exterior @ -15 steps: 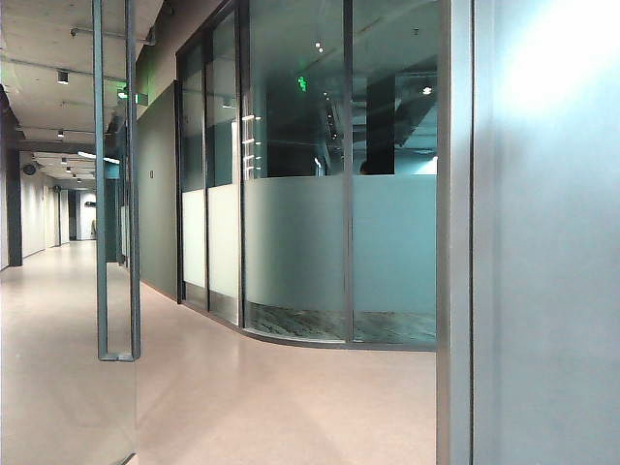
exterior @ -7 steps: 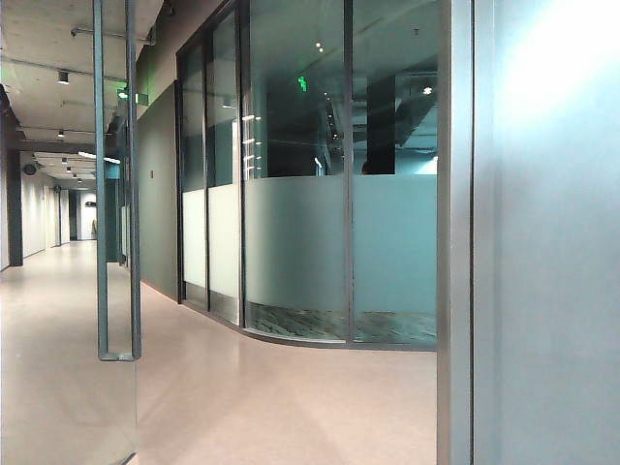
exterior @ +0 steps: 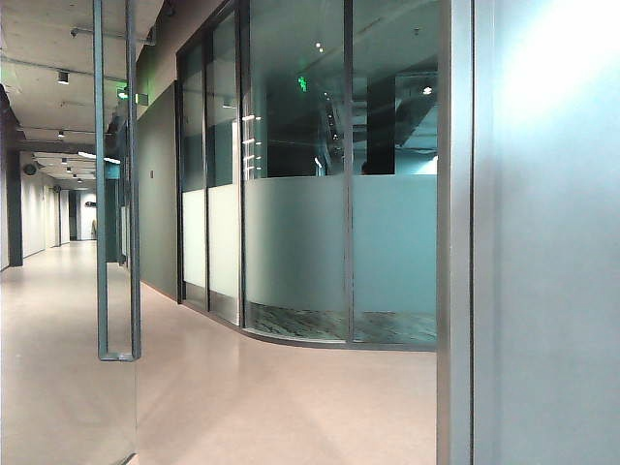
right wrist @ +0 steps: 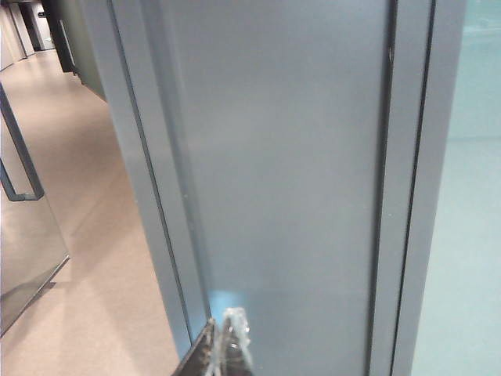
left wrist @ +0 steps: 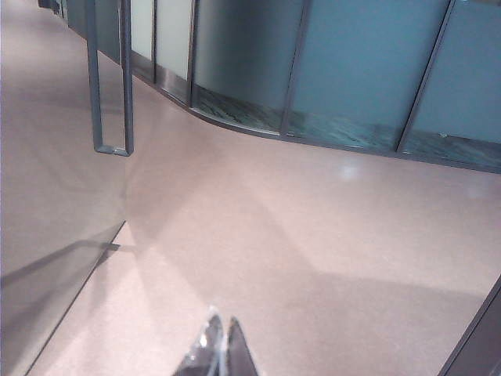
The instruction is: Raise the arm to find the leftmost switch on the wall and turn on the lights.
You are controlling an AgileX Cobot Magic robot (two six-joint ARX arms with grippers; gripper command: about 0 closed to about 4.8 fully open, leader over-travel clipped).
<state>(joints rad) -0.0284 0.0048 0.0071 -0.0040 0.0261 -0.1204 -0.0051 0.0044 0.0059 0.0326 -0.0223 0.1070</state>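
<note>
No switch is visible in any view, so I cannot say where the task's thing is; by my judgement it is higher on the wall, above what the cameras see.

The exterior view shows a corridor with a pale floor (exterior: pixel 291 407), a curved glass partition (exterior: pixel 320 252) with a frosted band, and a glass door with a long metal handle (exterior: pixel 116 194) on the left. On the right stands a grey wall panel (exterior: pixel 552 242) with a metal frame edge. Neither arm appears in this view.

In the left wrist view the left tool (left wrist: pixel 218 352) points down toward the floor, well apart from the door handle. Its two fingertips lie almost together and nothing is between them.

In the right wrist view the right tool (right wrist: pixel 223 345) is near the grey wall panel (right wrist: pixel 274 157), pointing at its plain surface. Its fingers also look closed together and hold nothing, though only the tips show.

The step in hand seems to be the very first one: the search for the switches. The next move calls for lifting the arm near the wall upward along the panel until the row of switches comes into view, then choosing the leftmost one and pressing it with the closed fingertips.
</note>
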